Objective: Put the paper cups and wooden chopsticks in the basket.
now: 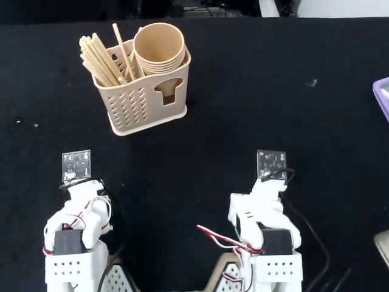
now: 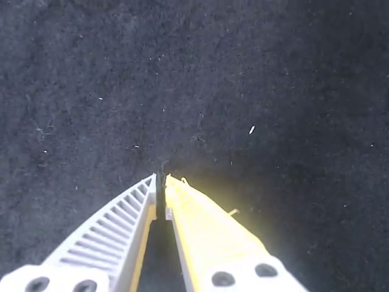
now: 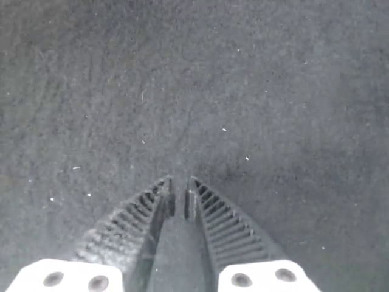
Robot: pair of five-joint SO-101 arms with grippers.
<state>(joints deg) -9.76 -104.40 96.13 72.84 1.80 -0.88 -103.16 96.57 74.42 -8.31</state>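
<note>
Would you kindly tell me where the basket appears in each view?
High view: basket upper left, standing on the black cloth.
Left wrist view: cloth ahead of the left claw.
Right wrist view: cloth ahead of the right claw.
Shared landmark: the cloth.

You see a matt, fuzzy black cloth surface (image 1: 243, 91) — the basket (image 1: 146, 100) is perforated plastic, cups (image 1: 159, 45) smooth paper, chopsticks (image 1: 100, 61) bare wood.

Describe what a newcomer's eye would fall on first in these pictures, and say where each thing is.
The beige basket stands out on the black table, far from the arms and to the left in the high view. It holds a stack of paper cups beside a bundle of wooden chopsticks. The left gripper and right gripper are both shut and empty over bare table.
</note>
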